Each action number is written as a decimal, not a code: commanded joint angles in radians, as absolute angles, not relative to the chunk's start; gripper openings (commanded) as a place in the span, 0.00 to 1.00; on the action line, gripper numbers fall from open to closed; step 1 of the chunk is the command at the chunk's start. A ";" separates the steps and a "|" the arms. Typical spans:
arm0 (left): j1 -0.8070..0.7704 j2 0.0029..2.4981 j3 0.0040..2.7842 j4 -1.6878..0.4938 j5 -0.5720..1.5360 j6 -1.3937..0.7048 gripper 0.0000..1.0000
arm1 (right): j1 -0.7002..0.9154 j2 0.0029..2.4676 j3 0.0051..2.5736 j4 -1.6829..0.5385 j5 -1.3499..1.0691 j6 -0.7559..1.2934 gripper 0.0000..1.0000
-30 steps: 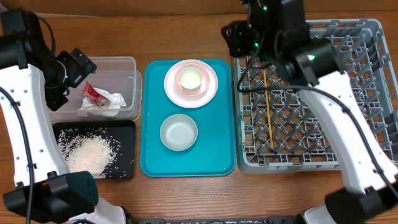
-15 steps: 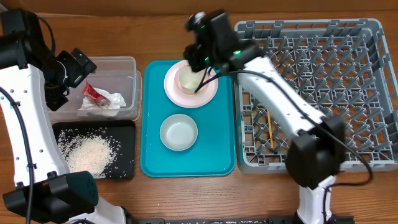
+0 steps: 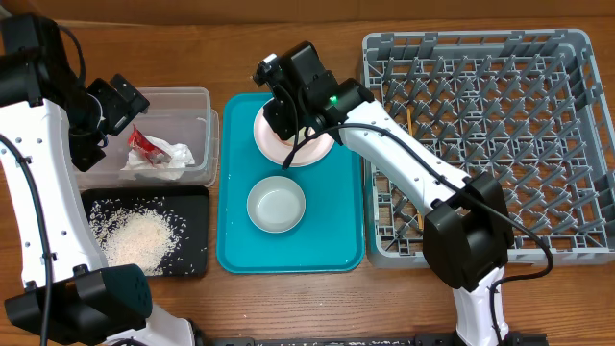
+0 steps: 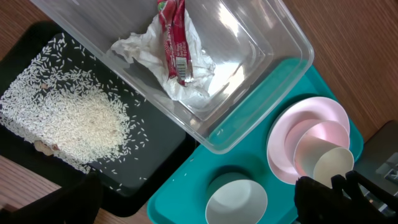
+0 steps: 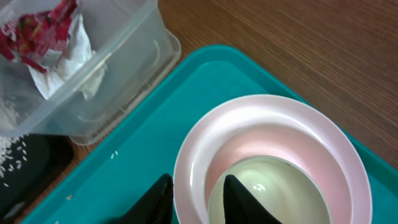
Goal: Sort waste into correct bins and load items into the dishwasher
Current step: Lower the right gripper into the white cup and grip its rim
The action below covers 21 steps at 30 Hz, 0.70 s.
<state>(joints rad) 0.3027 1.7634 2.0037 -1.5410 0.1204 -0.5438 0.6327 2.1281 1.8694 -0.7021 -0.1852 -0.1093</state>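
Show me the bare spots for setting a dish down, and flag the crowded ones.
Free: the grey rack right of the chopsticks, and the teal tray in the strip below the whitish bowl. Crowded: the tray's far end, where the right tool is over the rim of the cup stacked on the pink plate, and the black tray, strewn with rice.

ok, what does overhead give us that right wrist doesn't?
Overhead only: the grey rack with chopsticks in it, the lone bowl on the teal tray, and the left hand by the clear tub. Right wrist only: the right hand over the near rim of the cup nested inside the pink plate. Both: tray, tub, red wrapper on the napkin, and the plate.
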 commanded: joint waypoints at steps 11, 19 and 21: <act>0.301 1.739 2.022 -1.540 0.123 -0.531 1.00 | 0.627 2.162 1.858 -0.738 -0.147 -0.147 0.28; 0.301 1.739 2.022 -1.540 0.123 -0.531 1.00 | 0.627 2.215 1.856 -0.738 -0.146 -0.147 0.27; 0.301 1.739 2.022 -1.540 0.123 -0.531 1.00 | 0.627 2.234 1.856 -0.738 -0.146 -0.147 0.24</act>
